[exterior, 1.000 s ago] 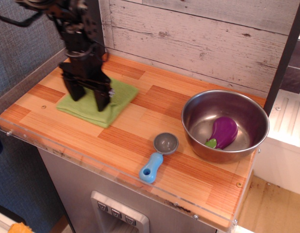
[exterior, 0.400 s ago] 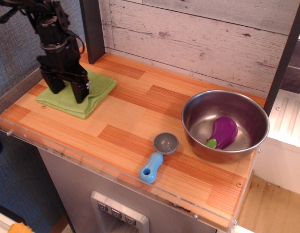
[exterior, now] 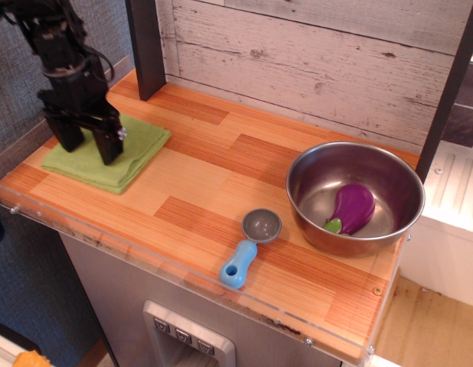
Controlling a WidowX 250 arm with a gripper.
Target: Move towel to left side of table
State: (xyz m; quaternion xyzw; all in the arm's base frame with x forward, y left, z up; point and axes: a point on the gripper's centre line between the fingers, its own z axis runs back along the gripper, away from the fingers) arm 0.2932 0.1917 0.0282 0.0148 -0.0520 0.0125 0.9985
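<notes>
The towel (exterior: 106,157) lies flat at the far left end of the table (exterior: 213,191), close to the left rim and well apart from everything else. The gripper (exterior: 89,147) stands upright on it, with its two fingers (exterior: 110,144) spread and their tips pressing down on the cloth, one near the towel's left part and one near its middle. Nothing is pinched between them; the cloth seems only to be held by downward pressure.

In my judgement the task is almost finished, since the towel is already on the left side. To do the rest well, any last slide should be short and the pressure kept even, because the cloth may bunch under the tips or one corner may go over the clear rim. After that, the gripper should rise straight up, so that the terry surface is not caught and pulled back.

The scoop (exterior: 250,246) near the front edge and the bowl (exterior: 355,197) with the eggplant (exterior: 353,208) on the right side are far away and should not be a problem.
</notes>
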